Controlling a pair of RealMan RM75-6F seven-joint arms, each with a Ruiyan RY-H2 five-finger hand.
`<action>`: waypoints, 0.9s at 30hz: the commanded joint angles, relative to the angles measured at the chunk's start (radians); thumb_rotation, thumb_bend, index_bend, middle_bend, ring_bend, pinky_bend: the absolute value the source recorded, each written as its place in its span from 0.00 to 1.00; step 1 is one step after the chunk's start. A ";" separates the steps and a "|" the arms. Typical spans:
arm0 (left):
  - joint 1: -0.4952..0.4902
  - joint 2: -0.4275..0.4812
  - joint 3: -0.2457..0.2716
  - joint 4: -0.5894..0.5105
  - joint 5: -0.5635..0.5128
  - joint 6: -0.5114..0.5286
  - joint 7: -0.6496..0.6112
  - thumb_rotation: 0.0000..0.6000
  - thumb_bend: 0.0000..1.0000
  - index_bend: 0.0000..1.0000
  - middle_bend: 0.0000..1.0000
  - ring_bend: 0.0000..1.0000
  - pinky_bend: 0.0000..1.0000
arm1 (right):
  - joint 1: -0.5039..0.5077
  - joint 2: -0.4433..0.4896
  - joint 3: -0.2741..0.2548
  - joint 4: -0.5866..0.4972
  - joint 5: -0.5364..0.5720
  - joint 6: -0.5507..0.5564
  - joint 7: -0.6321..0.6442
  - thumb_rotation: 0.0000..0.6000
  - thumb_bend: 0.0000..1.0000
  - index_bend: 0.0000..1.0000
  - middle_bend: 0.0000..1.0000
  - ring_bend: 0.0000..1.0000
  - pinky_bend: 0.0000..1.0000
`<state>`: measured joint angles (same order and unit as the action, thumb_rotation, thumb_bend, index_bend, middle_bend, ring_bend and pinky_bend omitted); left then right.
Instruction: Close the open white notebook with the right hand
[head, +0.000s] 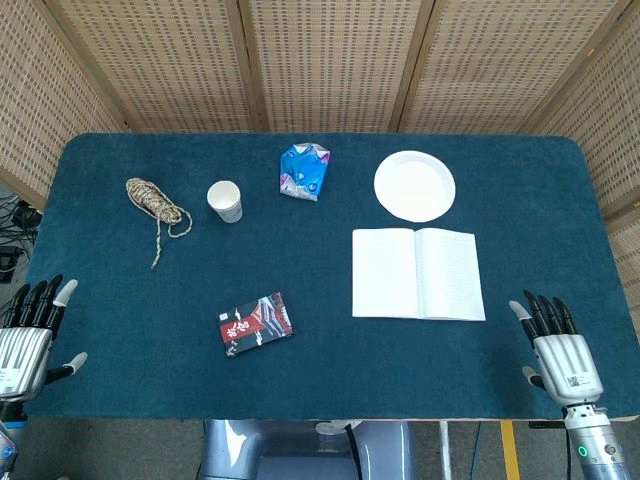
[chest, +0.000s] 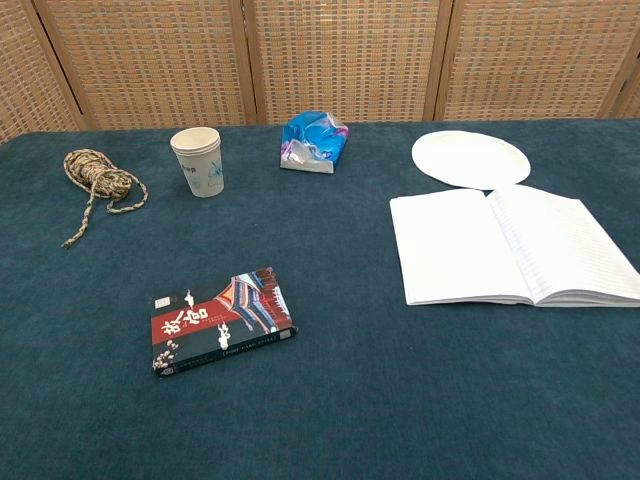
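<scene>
The white notebook (head: 417, 274) (chest: 515, 246) lies open and flat on the right half of the blue table, both lined pages facing up. My right hand (head: 555, 343) hovers at the table's front right corner, fingers spread and holding nothing, a short way right of and nearer than the notebook. At the front left edge my left hand (head: 30, 330) is also open and empty. Neither hand appears in the chest view.
A white paper plate (head: 414, 185) (chest: 470, 158) sits just behind the notebook. Further left are a blue snack bag (head: 304, 170), a paper cup (head: 225, 200) and a coil of rope (head: 152, 201). A dark red-patterned box (head: 256, 323) (chest: 220, 319) lies front centre.
</scene>
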<state>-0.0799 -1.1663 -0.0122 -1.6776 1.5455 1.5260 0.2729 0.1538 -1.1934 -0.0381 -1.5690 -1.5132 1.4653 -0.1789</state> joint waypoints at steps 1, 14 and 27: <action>-0.002 -0.001 -0.001 0.002 -0.002 -0.005 0.000 1.00 0.07 0.00 0.00 0.00 0.00 | -0.001 0.000 0.004 0.000 -0.001 -0.003 -0.001 1.00 0.16 0.00 0.00 0.00 0.00; 0.000 0.009 -0.010 -0.003 -0.013 -0.004 -0.014 1.00 0.07 0.00 0.00 0.00 0.00 | -0.004 -0.015 0.022 0.018 -0.021 -0.016 0.025 1.00 0.16 0.00 0.00 0.00 0.00; 0.000 0.010 -0.010 -0.001 -0.014 -0.008 -0.015 1.00 0.07 0.00 0.00 0.00 0.00 | -0.008 -0.014 0.036 0.027 -0.013 -0.030 0.041 1.00 0.16 0.00 0.00 0.00 0.00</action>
<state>-0.0797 -1.1561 -0.0218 -1.6787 1.5319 1.5175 0.2582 0.1459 -1.2077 -0.0021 -1.5416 -1.5266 1.4353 -0.1383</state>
